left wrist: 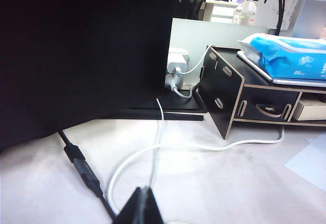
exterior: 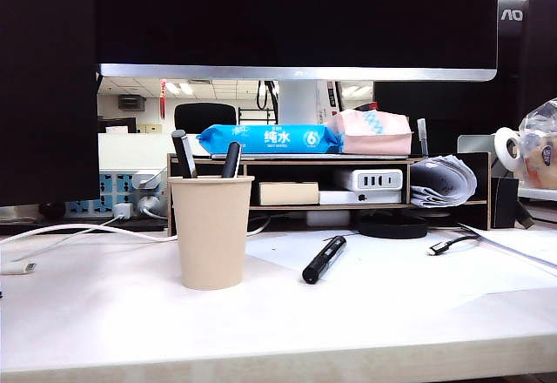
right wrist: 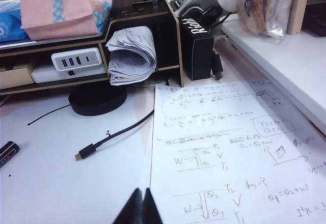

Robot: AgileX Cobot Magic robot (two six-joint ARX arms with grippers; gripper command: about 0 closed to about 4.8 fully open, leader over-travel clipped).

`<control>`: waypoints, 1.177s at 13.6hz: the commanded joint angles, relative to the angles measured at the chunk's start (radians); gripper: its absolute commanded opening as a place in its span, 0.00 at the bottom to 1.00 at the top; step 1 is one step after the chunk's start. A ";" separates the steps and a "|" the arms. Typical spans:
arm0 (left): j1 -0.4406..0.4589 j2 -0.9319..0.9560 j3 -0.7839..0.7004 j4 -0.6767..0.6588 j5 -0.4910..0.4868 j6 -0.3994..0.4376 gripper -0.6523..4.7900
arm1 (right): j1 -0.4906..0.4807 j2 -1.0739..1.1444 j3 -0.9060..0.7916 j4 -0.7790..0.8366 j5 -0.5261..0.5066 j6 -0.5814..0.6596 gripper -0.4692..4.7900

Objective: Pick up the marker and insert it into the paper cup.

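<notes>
I see both the left end effector (left wrist: 144,206) and right end effector (right wrist: 142,206) closed, empty, away from the marker (exterior: 324,259), a light, rigid, slippery pen on the bench (exterior: 392,313), best gripped mid-barrel.

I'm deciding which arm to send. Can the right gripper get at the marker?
Probably yes: the marker lies alone on bare table right of the cup, nothing over it. The right gripper, shut, must open first.

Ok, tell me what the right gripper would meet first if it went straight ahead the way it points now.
Probably the rolled papers in the black shelf: the right gripper, jaws shut, hangs above the handwritten sheet and points nearly level toward them, though depth is unclear.
</notes>
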 commanded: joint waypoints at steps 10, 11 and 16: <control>-0.024 0.000 0.002 -0.036 0.449 -0.221 0.11 | 0.002 0.000 -0.006 0.019 -0.003 0.009 0.08; -0.082 0.000 0.002 -0.120 0.461 -0.224 0.11 | 0.002 0.000 -0.006 0.017 -0.004 0.027 0.08; -0.308 0.011 0.002 -0.161 0.389 -0.247 0.11 | 0.002 0.000 -0.006 0.013 -0.026 0.135 0.08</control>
